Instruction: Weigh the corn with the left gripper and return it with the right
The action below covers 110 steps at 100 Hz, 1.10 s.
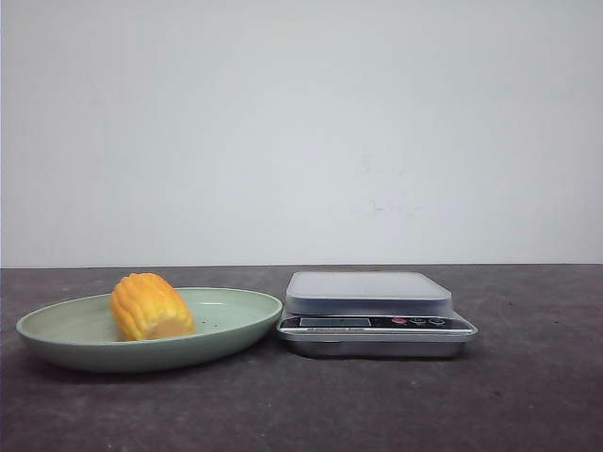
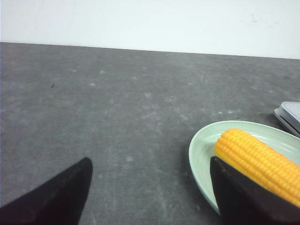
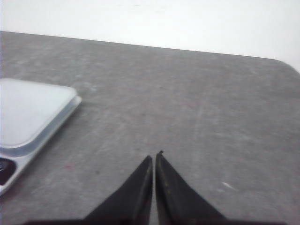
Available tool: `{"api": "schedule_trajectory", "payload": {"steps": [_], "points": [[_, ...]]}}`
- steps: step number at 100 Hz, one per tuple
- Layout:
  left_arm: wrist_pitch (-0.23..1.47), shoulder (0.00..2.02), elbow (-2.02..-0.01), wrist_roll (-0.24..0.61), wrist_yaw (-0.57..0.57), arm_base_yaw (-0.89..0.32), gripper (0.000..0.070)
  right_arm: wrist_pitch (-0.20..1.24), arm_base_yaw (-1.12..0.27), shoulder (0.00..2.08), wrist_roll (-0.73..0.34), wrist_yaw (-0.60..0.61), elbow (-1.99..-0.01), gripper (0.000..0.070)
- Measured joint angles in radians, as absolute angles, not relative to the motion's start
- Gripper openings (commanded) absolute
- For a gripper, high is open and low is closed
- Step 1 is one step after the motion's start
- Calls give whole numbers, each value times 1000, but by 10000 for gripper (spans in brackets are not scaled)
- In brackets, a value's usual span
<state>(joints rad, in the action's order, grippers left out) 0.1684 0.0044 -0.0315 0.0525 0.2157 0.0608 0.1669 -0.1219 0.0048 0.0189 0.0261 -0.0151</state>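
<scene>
Left hand [image 2: 150, 192] is where I begin: its two black fingers stand wide apart, released, gripping nothing, low over the tabletop [image 2: 117, 108]. One finger sits over bare surface; the other overlaps the near edge of the plate [image 2: 199, 154] and hides part of the corn [image 2: 255, 159]. So the corn lies off to one side of the gap, not between the fingers. In my left wrist view its long axis runs at a slant across the plate, the rounded end pointing away from that finger. From the front, the corn [image 1: 151, 307] rests near the middle of the pale green plate [image 1: 240, 315], and the scale [image 1: 375, 313] stands just beside the plate's right rim.

Further right of the plate, past the scale [image 3: 28, 117], my right hand [image 3: 154, 161] is clenched, tips nearly touching, empty. I judge the left hand far nearer the corn; it must shift sideways to straddle it.
</scene>
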Motion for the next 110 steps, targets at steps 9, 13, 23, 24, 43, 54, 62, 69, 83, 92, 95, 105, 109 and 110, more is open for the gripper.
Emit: {"api": "schedule_trajectory", "payload": {"steps": [9, 13, 23, 24, 43, 54, 62, 69, 83, 92, 95, 105, 109, 110], "points": [[168, 4, -31, 52, 216, 61, 464, 167, -137, 5, 19, 26, -15, 6], [168, 4, -31, 52, 216, 61, 464, 167, -138, 5, 19, 26, -15, 6], [168, 4, -31, 52, 216, 61, 464, 167, -137, 5, 19, 26, -15, 6], [168, 4, -31, 52, 216, 60, 464, 167, -137, 5, 19, 26, -15, 6], [168, 4, -31, 52, 216, 61, 464, 167, -137, 5, 19, 26, -15, 6], [168, 4, -31, 52, 216, 61, 464, 167, -137, 5, 19, 26, -15, 6], [168, 4, -31, 52, 216, 60, 464, 167, -137, 5, 19, 26, -15, 6], [168, 4, -31, 52, 216, 61, 464, 167, -137, 5, 19, 26, -15, 6], [168, 4, -31, 52, 216, 61, 464, 167, -137, 5, 19, 26, -15, 6], [168, 4, -31, 52, 216, 61, 464, 167, -137, 5, 19, 26, -15, 6], [168, 4, -31, 52, 216, 60, 464, 167, -137, 5, 19, 26, -15, 6], [168, 4, -31, 52, 216, 60, 464, 167, -137, 5, 19, 26, -15, 6], [168, 4, -31, 52, 216, 61, 464, 167, -137, 5, 19, 26, -15, 6], [168, 4, -31, 52, 216, 61, 464, 167, -137, 5, 19, 26, -15, 6]]}}
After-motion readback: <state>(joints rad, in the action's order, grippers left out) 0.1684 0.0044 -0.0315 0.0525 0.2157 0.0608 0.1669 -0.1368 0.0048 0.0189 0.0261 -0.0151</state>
